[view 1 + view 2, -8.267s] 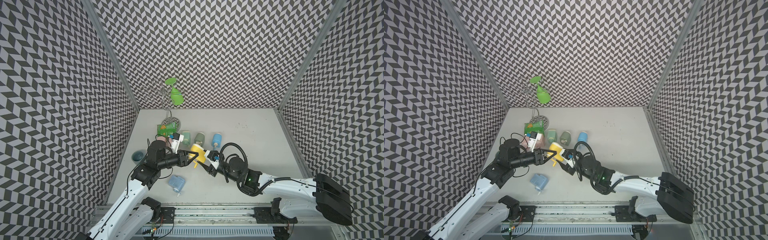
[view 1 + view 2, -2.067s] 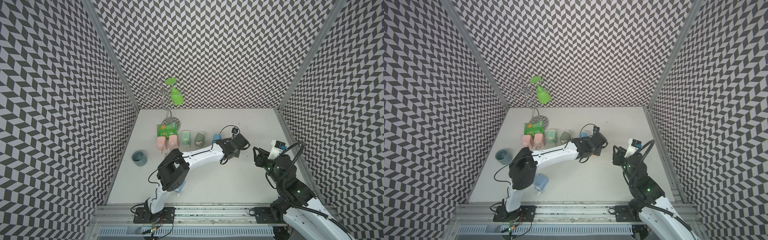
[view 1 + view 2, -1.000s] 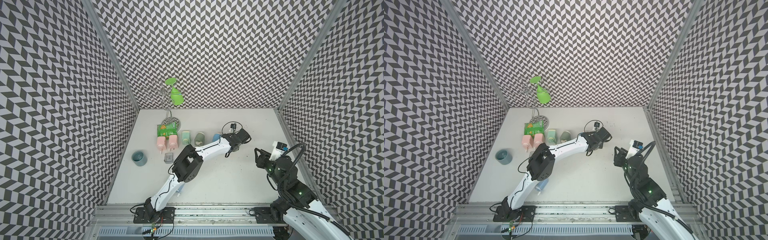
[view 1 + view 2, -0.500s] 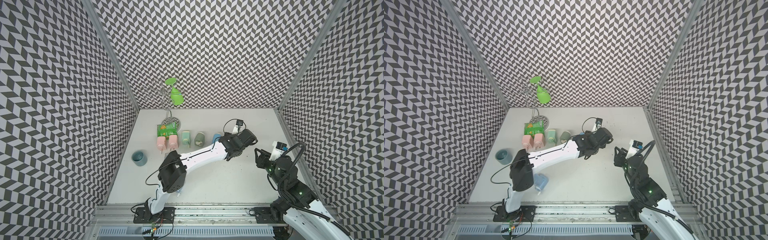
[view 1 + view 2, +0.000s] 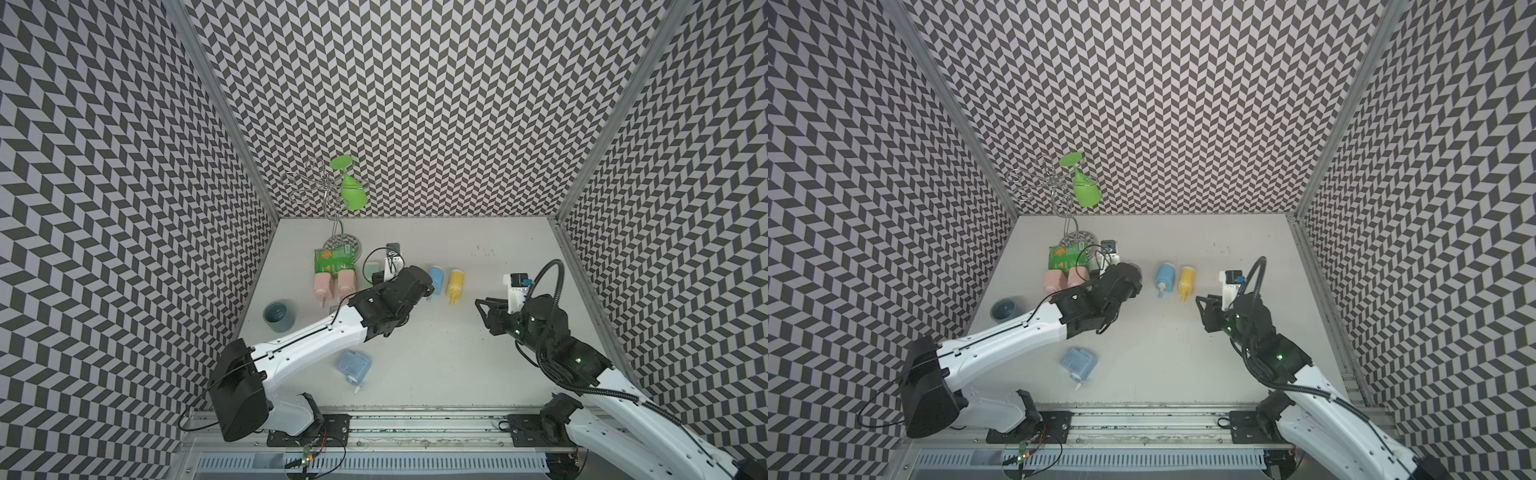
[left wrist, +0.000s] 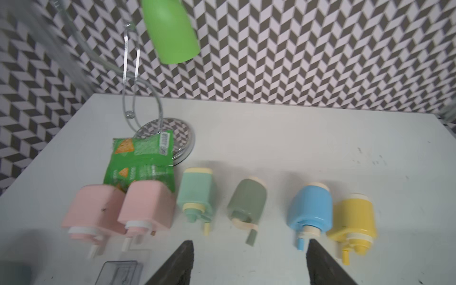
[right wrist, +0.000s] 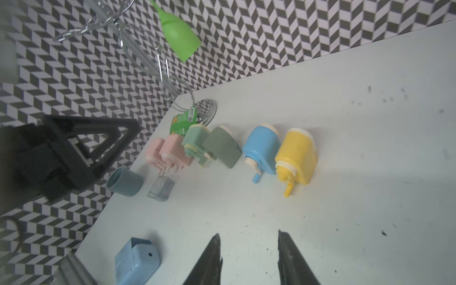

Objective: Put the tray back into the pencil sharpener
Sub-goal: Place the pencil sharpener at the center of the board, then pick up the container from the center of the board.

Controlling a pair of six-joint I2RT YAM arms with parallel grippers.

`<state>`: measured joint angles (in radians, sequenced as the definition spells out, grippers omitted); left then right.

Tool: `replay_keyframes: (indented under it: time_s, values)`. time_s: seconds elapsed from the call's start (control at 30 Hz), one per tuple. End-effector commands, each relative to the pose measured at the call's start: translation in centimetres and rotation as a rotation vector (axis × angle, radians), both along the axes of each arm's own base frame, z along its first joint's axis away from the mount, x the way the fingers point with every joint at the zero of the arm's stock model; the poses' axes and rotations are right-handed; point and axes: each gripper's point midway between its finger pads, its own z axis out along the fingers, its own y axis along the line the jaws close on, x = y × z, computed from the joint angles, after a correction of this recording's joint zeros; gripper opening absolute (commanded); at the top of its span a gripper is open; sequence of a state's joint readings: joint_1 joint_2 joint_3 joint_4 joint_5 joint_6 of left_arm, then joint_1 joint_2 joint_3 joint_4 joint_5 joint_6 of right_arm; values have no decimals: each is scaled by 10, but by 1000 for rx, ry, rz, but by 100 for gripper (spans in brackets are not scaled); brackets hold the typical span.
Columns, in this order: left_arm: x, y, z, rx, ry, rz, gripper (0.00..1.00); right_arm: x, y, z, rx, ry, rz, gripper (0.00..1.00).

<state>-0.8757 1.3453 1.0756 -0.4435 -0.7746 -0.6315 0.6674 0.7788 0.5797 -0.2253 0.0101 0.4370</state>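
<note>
Since the tray [image 7: 161, 188] is lying loose on the table [image 7: 345, 172] in the right wrist cam, near the left edge betw. the teal cup [image 7: 125, 181] and the pink sharpeners [image 7: 172, 150], you're not looking at a finished job. The pencil sharpener [image 7: 137, 261], pale blue w/ its slot gaping, is sitting well apart by the front edge, prob. the body that's missing it. Your right gripper [image 7: 248, 234] is hanging over bare table, claw standing part-open and gripping nothing. I'm guessing it's being held ready to steady that body.

Left wrist cam: your left gripper [image 6: 249, 243] is spreading its claw wide, empty, and facing the row of sharpeners [image 6: 196, 190] lying across the far half. The tray is peeking in nearer the cam than the pink pair and outside the jaws, so you're prob. needing to swing over it before going down.

Both top views: the left arm [image 5: 316, 336] is stretching across the table's middle and covering most of the tray, and its claw is hiding under the wrist. The pencil sharpener [image 5: 1077, 363] is lying clear near the front edge. The right gripper [image 5: 482, 311] is hovering toward the right edge, well apart from both parts.
</note>
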Motion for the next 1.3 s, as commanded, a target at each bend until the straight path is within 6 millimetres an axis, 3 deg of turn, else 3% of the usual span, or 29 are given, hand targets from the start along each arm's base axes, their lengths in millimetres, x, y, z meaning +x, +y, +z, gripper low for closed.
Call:
replay_keyframes:
  time_s: [0.0, 0.2, 0.4, 0.77, 0.93, 1.27]
  values:
    - [-3, 41, 1, -82, -6, 77, 73, -9, 43, 23, 3, -79, 116, 41]
    - [-9, 106, -1, -171, -39, 145, 72, -34, 112, 0, -80, -58, 310, 45]
    - [-20, 152, -19, -182, -17, 228, 72, -41, 160, -23, -118, 8, 388, 46]
    - [-47, 249, -36, -280, -23, 531, 73, -10, 250, -51, -120, 123, 309, 47]
    - [-61, 274, -40, -326, -66, 644, 75, 21, 279, -75, -166, 213, 143, 49]
    - [-70, 282, -33, -343, -127, 686, 76, 46, 339, -111, -164, 276, 111, 49]
